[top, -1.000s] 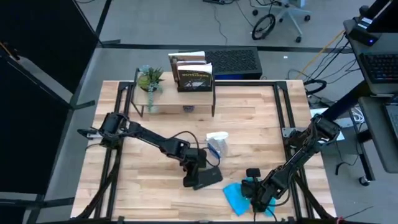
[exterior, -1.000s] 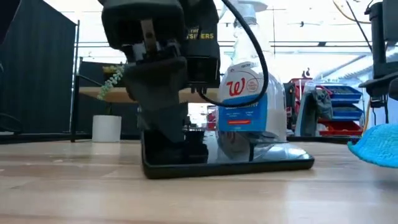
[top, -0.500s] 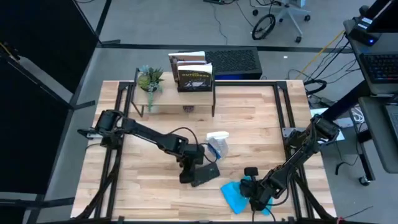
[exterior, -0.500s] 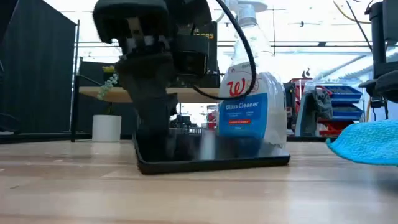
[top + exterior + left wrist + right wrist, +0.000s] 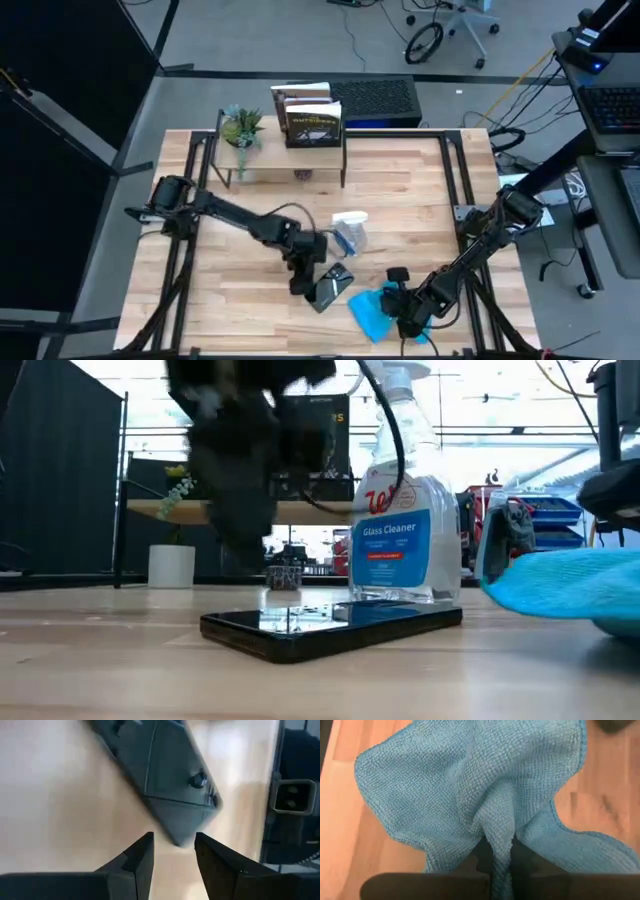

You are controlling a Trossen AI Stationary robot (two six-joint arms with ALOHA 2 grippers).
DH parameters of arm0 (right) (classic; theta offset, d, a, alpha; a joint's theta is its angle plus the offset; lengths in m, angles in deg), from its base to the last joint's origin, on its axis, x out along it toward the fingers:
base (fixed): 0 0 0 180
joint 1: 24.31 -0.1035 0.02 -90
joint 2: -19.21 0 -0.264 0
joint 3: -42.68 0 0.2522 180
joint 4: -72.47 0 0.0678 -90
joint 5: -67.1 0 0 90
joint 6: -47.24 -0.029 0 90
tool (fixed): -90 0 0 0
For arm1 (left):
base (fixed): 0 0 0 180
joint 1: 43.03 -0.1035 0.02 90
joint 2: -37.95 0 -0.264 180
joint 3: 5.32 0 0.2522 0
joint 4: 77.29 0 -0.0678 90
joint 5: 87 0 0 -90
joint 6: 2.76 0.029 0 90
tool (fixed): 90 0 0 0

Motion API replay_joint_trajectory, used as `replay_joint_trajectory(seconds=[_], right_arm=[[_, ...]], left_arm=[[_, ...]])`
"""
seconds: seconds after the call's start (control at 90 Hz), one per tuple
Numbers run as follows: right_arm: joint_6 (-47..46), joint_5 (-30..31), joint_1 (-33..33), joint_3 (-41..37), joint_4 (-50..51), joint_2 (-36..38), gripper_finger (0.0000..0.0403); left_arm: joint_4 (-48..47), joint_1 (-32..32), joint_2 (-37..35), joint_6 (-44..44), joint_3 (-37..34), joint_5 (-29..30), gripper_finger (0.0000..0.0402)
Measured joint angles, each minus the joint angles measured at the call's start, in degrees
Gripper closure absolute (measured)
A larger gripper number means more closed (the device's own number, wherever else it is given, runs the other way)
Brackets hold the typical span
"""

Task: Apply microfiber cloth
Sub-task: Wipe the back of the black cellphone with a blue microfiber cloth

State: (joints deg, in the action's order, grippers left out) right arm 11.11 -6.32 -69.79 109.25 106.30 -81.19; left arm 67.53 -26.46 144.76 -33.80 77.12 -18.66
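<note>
Dragging of the cloth (image 5: 368, 312) toward the phone (image 5: 331, 285) is under way, a fold pinched in the clenched right gripper (image 5: 497, 851).

Within the last second the phone has been let go by the left gripper (image 5: 173, 845), whose fingers are now parted and empty just above one phone corner; the phone lies flat on the table (image 5: 400, 190) and turned at an angle. Over the same time the cloth has been brought nearer, so its edge now sits just beside the phone without covering it, and wiping is judged to be next. The spray bottle (image 5: 402, 510) stands close behind the phone, limiting room there; open tabletop is left toward the near edge.
</note>
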Motion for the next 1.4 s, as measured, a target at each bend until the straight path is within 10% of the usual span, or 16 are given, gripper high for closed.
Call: replay_joint_trajectory(seconds=[0.422,1.4], right_arm=[[19.07,1.07,13.29,8.27,-6.73,-1.17,0.0397],[23.49,-7.47,22.59,22.55,-4.45,-17.17,0.0397]], left_arm=[[11.54,17.18,0.12,-0.24,-0.08,31.74,0.0276],[13.03,15.22,4.08,2.23,-0.69,30.72,0.0276]])
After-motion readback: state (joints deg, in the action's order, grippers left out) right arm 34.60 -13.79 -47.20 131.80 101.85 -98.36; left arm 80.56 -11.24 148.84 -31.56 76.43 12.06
